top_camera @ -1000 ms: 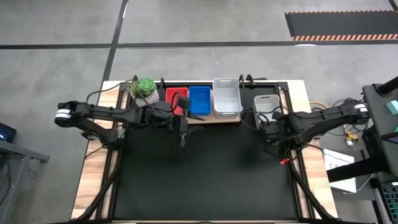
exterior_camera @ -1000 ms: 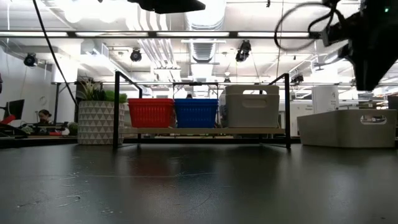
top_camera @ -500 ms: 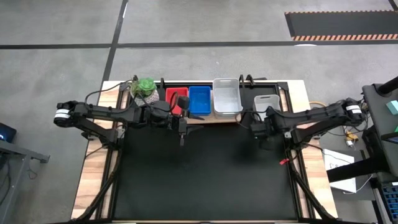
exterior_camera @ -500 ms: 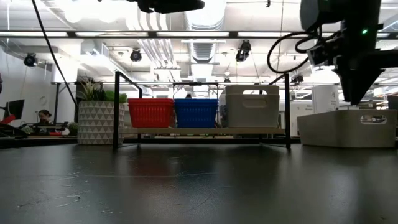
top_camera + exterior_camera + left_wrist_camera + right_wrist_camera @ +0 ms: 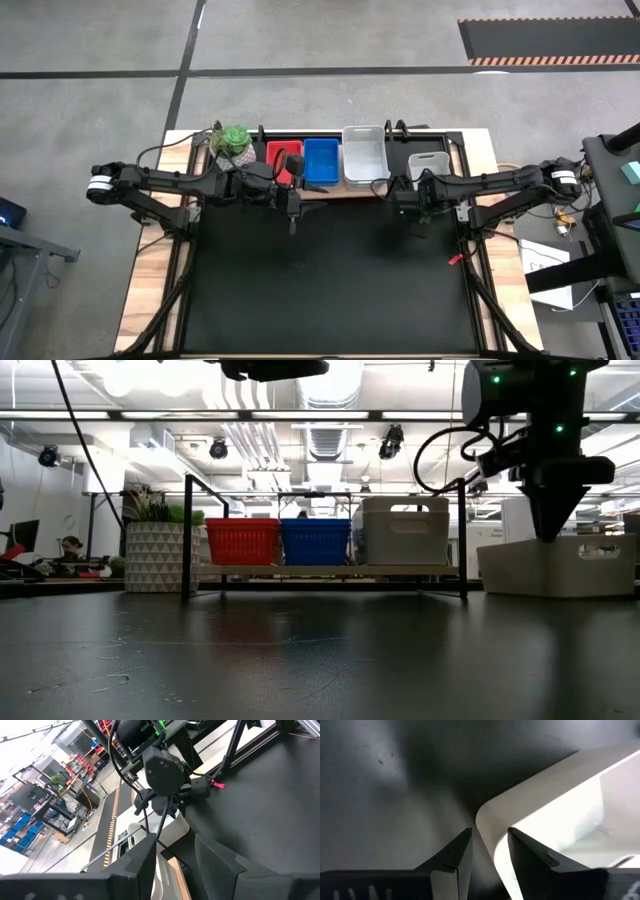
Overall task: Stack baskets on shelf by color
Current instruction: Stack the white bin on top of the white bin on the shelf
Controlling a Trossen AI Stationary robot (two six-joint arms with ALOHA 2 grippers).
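— so where is the right gripper (image 5: 487, 855)?
— open, right over a corner of the grey basket (image 5: 428, 166) on the table, beside the shelf (image 5: 330, 571).
— and the left gripper (image 5: 172, 865)?
— open too, near the red basket (image 5: 280, 157).

Black worktop (image 5: 330, 280) carries a wooden shelf (image 5: 330, 571), a plant pot (image 5: 157, 557) and one grey basket (image 5: 556, 565). On the shelf: red stack (image 5: 242, 541), blue stack (image 5: 315, 541), grey stack (image 5: 404, 531).

Tabletop front (image 5: 330, 280) bare; shelf frame posts (image 5: 462, 538) flank baskets.
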